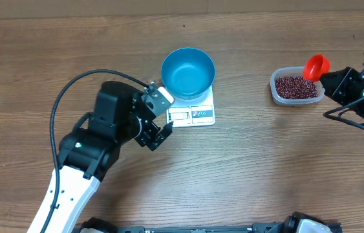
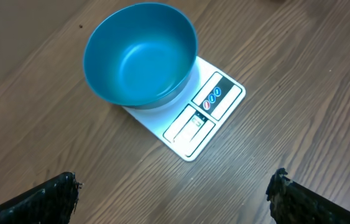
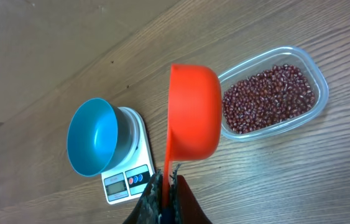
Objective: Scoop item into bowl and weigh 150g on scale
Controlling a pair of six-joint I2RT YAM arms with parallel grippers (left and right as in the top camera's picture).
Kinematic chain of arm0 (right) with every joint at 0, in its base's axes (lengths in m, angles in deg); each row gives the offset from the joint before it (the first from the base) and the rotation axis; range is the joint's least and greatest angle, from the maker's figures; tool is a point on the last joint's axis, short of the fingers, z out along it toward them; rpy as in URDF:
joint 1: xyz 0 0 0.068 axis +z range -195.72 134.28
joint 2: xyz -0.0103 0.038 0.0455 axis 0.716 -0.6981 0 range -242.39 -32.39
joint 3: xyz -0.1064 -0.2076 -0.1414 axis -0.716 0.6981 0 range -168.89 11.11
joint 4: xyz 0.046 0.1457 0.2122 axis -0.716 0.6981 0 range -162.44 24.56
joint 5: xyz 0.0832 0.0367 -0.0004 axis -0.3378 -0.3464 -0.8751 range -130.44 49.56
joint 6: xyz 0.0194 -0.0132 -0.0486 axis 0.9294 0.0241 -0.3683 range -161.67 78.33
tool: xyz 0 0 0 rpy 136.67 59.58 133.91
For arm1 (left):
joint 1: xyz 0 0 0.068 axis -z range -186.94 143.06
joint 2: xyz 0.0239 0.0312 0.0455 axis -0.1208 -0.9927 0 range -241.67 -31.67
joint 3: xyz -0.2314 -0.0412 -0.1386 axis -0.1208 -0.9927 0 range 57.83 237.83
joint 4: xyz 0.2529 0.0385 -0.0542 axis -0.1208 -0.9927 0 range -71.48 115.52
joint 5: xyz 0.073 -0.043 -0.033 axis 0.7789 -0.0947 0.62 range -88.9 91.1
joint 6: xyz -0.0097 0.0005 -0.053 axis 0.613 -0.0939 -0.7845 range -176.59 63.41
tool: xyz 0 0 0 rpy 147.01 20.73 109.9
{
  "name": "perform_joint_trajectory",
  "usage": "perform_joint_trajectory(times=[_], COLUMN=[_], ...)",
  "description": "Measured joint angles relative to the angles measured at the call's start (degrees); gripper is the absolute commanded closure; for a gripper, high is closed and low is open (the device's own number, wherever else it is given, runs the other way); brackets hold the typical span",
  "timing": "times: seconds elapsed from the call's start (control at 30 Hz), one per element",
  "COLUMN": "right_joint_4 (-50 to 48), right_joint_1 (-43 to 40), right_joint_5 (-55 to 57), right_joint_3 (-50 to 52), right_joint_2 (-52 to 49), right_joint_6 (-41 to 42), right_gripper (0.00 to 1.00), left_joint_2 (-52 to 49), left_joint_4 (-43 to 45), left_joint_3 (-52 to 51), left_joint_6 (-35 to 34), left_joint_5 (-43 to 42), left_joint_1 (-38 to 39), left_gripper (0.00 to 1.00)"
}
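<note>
My left gripper (image 1: 165, 118): 2 fingers spread wide, holding nothing, just left of scale (image 1: 194, 115). Bowl (image 1: 188, 72) sits on scale, empty. Beans (image 1: 296, 86) all in tub (image 1: 274, 88), well right. Scoop (image 1: 316, 66) above tub's far-right corner; my right gripper (image 1: 329, 79) clenched on its handle.

blue bowl (image 1: 187, 71) upright on wht scale (image 1: 194, 115), beans (image 1: 296, 87) in clear tub (image 1: 273, 88).

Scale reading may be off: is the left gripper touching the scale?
Apart. Left wrist view: the left gripper is open, its fingers at the bottom corners, with bare table between them and the scale.
</note>
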Motion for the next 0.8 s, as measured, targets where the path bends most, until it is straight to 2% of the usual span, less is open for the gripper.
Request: perform_joint_trajectory(times=[0.23, 0.8], right_joint_4=[0.09, 0.04], right_joint_1=[-0.02, -0.02], right_joint_5=[0.00, 0.02], right_joint_3=[0.00, 0.00], right_joint_2=[-0.02, 0.00], right_joint_6=[-0.46, -0.76], right_gripper=[0.96, 0.96], left_joint_2=[0.00, 0.00], left_joint_4=[0.04, 3.02], left_joint_3=[0.00, 0.00], left_joint_6=[1.27, 0.98], left_joint_5=[-6.23, -7.67], left_joint_1=[-7.08, -7.34], left_gripper=[0.00, 0.00])
